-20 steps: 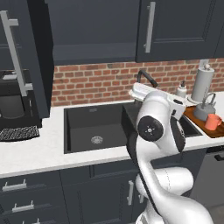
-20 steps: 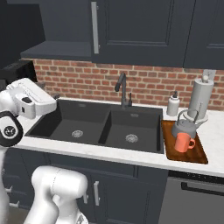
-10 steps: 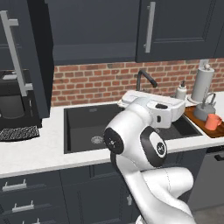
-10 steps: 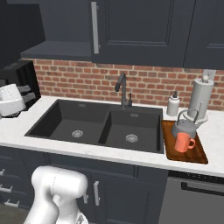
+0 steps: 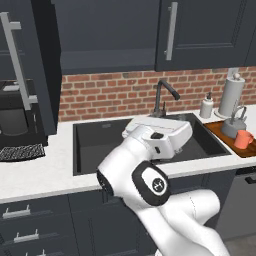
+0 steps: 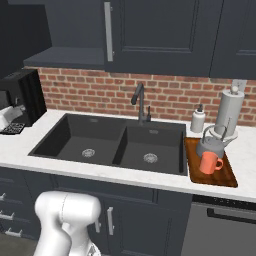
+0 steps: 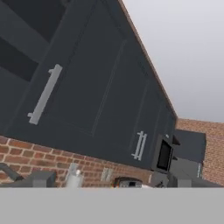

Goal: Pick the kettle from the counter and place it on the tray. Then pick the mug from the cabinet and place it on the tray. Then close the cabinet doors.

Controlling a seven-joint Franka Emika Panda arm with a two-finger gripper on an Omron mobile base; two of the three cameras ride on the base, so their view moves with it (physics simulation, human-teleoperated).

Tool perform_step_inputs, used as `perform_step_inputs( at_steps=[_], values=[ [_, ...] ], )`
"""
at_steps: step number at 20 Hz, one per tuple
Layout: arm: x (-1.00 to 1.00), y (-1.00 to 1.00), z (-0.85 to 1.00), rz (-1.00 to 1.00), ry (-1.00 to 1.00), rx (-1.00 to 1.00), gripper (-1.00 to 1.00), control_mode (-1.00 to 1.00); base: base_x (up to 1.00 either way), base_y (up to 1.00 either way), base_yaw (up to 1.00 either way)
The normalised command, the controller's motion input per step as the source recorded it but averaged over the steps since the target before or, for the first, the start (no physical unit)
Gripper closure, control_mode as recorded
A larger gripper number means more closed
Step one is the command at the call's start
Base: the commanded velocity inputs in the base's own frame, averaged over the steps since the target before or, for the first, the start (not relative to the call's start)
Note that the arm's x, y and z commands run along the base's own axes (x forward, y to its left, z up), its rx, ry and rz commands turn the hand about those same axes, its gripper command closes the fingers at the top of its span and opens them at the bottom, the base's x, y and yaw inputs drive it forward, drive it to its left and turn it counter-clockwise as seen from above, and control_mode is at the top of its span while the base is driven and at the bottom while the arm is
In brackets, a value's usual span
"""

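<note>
The grey kettle [image 6: 214, 145] and the orange-red mug [image 6: 210, 163] both stand on the brown wooden tray [image 6: 224, 177], right of the sink on the white counter [image 6: 125, 181]. They also show at the right edge of the left base view: the kettle [image 5: 233, 125], the mug [image 5: 243, 139], the tray [image 5: 218, 129]. The cabinet [image 5: 107, 35] stands with its left door [image 5: 31, 65] swung open and its right door [image 5: 205, 30] shut. My gripper [image 7: 109, 183] is open and empty, its view tilted up at the shut cabinet doors [image 7: 83, 87]. My white hand [image 5: 162, 135] hovers in front of the sink.
A black double sink [image 6: 115, 142] with a dark faucet [image 6: 140, 100] lies mid-counter. A soap bottle [image 6: 198, 120] and a white paper-towel roll [image 6: 230, 112] stand behind the tray. A black coffee machine [image 5: 15, 117] sits at the left under the open door.
My arm has swung leftward and its elbow has come forward, carrying the open hand further left. Kettle and mug have not moved.
</note>
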Motion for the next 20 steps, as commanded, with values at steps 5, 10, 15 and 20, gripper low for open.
perform_step_inputs(
  at_steps=[5,10,15,20],
  values=[
    [-0.53,0.28,0.04,-0.12,-0.11,-0.23,-1.0,-1.0,0.0,0.0,0.0],
    [-0.25,0.39,0.01,-0.14,0.0,-0.22,-1.0,-1.0,0.0,0.0,0.0],
    [-0.04,0.08,-0.03,-0.03,0.0,-0.05,-1.0,-1.0,0.0,0.0,0.0],
    [0.0,0.34,0.0,-0.02,0.14,-0.01,-1.0,-1.0,0.0,0.0,0.0]
  ],
)
